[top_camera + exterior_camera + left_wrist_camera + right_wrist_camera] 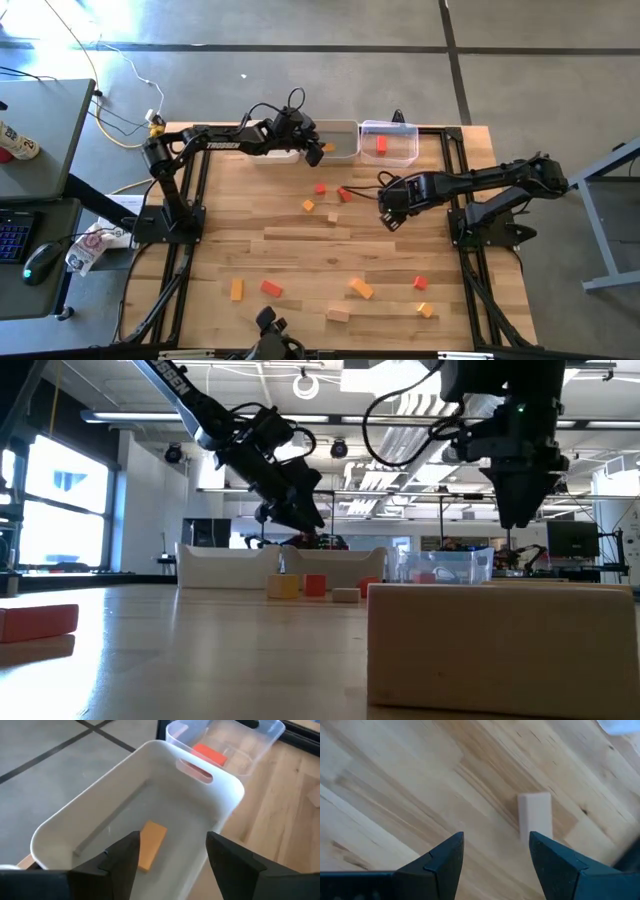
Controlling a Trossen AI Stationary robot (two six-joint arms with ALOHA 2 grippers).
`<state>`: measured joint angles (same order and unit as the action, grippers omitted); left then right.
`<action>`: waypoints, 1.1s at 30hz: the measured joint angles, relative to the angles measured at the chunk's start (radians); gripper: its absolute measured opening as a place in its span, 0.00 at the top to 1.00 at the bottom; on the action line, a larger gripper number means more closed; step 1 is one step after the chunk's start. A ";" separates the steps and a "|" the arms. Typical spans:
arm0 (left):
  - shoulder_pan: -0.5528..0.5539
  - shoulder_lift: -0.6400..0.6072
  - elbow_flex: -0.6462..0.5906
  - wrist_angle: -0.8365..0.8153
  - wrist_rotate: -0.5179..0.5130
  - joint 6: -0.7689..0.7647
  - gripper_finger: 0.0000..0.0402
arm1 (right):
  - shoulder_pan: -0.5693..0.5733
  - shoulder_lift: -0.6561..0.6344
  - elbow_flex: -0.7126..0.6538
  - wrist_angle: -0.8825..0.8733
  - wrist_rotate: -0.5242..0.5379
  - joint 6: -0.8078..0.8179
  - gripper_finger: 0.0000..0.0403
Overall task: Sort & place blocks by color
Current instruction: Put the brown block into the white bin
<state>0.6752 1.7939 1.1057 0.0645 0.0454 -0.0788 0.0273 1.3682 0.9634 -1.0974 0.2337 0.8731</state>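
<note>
Right gripper (492,865) open above pale block (535,815), frame centre: light, stiff, smooth; pinch long flat sides. Left gripper (170,862) open over white bin (225,782).

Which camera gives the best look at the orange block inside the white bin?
The left wrist view: the orange block lies in full sight on the white bin's floor, just beyond the open left gripper. The high view shows only an orange speck beside that gripper. The low view hides it behind the bin wall; the right wrist view misses it.
</note>
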 joint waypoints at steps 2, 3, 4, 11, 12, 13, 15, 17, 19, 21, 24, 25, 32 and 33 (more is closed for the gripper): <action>0.000 -0.024 0.000 -0.024 0.023 0.006 0.46 | 0.000 0.000 0.000 -0.034 -0.003 0.010 0.48; -0.003 -0.038 0.000 -0.037 0.037 0.007 0.46 | -0.001 0.000 0.000 -0.048 -0.003 0.014 0.48; -0.006 -0.053 0.000 -0.049 0.050 0.006 0.46 | -0.005 0.000 0.000 -0.062 -0.003 0.017 0.48; -0.066 -0.175 0.000 -0.167 0.112 0.004 0.46 | -0.046 0.000 -0.039 -0.072 -0.023 -0.030 0.48; -0.077 -0.194 0.000 -0.198 0.112 0.005 0.46 | -0.056 0.000 -0.058 -0.067 -0.035 -0.039 0.48; -0.091 -0.212 0.000 -0.224 0.111 0.012 0.46 | -0.065 0.000 -0.077 -0.055 -0.044 -0.046 0.48; -0.122 -0.244 0.000 -0.261 0.101 0.035 0.46 | -0.080 0.000 -0.108 -0.033 -0.048 -0.065 0.48; -0.147 -0.273 0.000 -0.314 0.100 0.048 0.46 | -0.090 0.000 -0.130 -0.008 -0.048 -0.074 0.48; -0.178 -0.293 0.000 -0.338 0.100 0.048 0.46 | -0.101 0.000 -0.140 0.013 -0.048 -0.095 0.48; -0.201 -0.309 0.000 -0.379 0.100 0.048 0.46 | -0.114 0.000 -0.144 0.015 -0.051 -0.114 0.48; -0.237 -0.324 0.000 -0.408 0.099 0.048 0.46 | -0.134 0.000 -0.144 0.020 -0.051 -0.123 0.48; -0.248 -0.325 0.000 -0.418 0.099 0.047 0.46 | -0.141 0.000 -0.144 0.019 -0.050 -0.128 0.48; -0.311 -0.327 0.000 -0.490 0.096 0.038 0.46 | -0.194 0.000 -0.144 0.043 -0.027 -0.174 0.48; -0.319 -0.327 0.000 -0.495 0.096 0.038 0.46 | -0.201 0.000 -0.144 0.049 -0.028 -0.177 0.48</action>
<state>0.3560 1.4670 1.1057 -0.4307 0.1417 -0.0409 -0.1735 1.3685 0.8192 -1.0484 0.2062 0.6958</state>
